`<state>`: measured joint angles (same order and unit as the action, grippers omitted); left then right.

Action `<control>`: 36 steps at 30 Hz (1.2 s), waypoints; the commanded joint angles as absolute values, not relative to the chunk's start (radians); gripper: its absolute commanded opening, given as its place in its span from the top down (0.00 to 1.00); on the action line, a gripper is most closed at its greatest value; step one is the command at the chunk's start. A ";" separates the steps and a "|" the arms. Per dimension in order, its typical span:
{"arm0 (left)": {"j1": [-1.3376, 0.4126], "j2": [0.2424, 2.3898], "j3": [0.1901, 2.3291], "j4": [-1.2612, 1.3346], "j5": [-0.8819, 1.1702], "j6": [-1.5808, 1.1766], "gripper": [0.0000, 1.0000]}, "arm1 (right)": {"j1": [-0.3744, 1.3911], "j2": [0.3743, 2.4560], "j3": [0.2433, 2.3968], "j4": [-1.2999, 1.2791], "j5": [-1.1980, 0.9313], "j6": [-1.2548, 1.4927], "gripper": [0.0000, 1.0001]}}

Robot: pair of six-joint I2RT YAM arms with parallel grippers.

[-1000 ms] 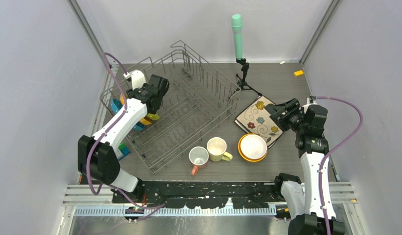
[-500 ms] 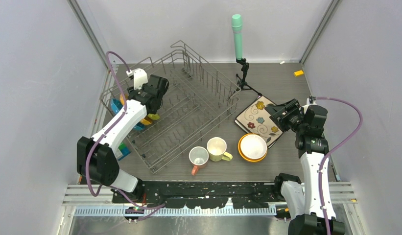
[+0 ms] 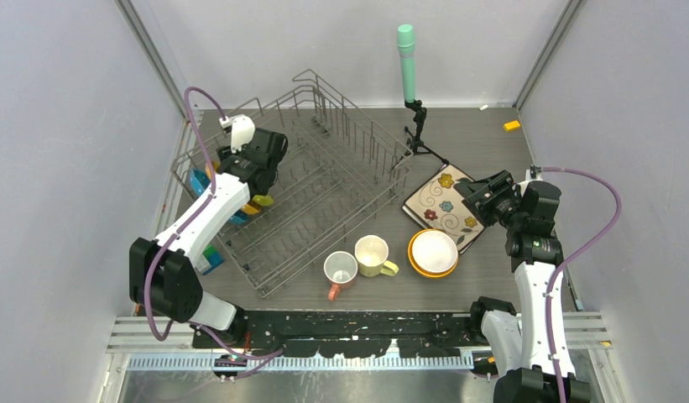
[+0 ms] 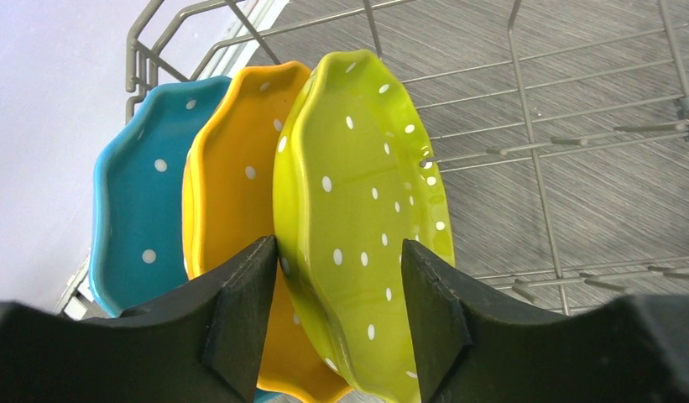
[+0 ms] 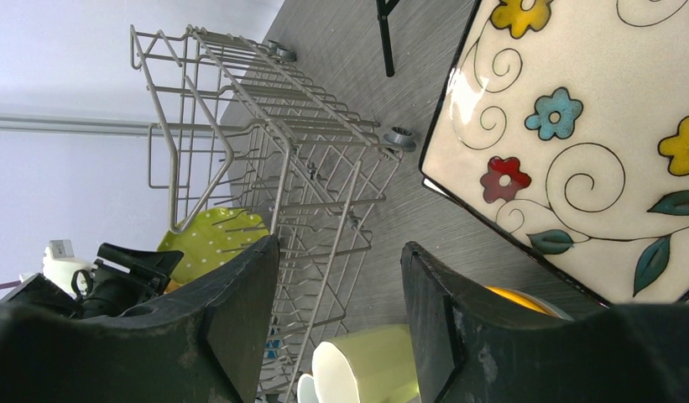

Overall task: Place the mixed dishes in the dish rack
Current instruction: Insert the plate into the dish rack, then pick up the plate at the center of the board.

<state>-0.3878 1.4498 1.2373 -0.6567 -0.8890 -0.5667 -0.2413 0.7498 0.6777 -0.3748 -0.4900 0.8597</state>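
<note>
The grey wire dish rack (image 3: pixel 324 180) lies on the left half of the table. Three dotted plates stand on edge at its left end: blue (image 4: pixel 139 193), orange (image 4: pixel 232 168) and yellow-green (image 4: pixel 357 168). My left gripper (image 4: pixel 339 252) is open and straddles the yellow-green plate's rim, with a gap at the right finger. A white square flowered plate (image 3: pixel 441 201) lies flat on the right. My right gripper (image 3: pixel 475 197) hovers open and empty over its right edge. In front stand a pink mug (image 3: pixel 340 270), a pale-yellow mug (image 3: pixel 373 254) and a white bowl nested in an orange bowl (image 3: pixel 433 252).
A green-topped cylinder on a black tripod (image 3: pixel 406 59) stands behind the rack's right end. A small blue-green box (image 3: pixel 211 259) lies outside the rack's near-left side. A small orange piece (image 3: pixel 512 126) sits at the far right. Grey walls close both sides.
My left gripper's jaws have spread apart and let go of the yellow-green plate, which stays standing in the rack. The left wrist shifted slightly back. The right arm has not moved.
</note>
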 commanded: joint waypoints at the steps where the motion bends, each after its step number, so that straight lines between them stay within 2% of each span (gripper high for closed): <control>1: -0.388 1.382 1.234 -0.570 -0.842 -0.530 0.37 | -0.237 0.741 0.675 -0.332 -0.477 0.869 0.39; 8: -0.388 1.317 1.211 -0.487 -0.719 -0.447 0.24 | -0.238 0.743 0.690 -0.373 -0.429 0.856 0.40; 18: -0.388 1.231 1.209 -0.420 -0.517 -0.386 0.15 | -0.237 0.735 0.688 -0.437 -0.370 0.840 0.40; 25: -0.388 1.181 1.203 -0.306 -0.190 -0.338 0.10 | -0.237 0.755 0.708 -0.521 -0.260 0.827 0.40; 30: -0.388 1.186 1.234 -0.261 0.074 -0.333 0.09 | -0.238 0.804 0.719 -0.613 -0.123 0.835 0.40; 36: -0.388 1.204 1.257 -0.207 0.393 -0.367 0.09 | -0.237 0.870 0.690 -0.647 -0.068 0.901 0.40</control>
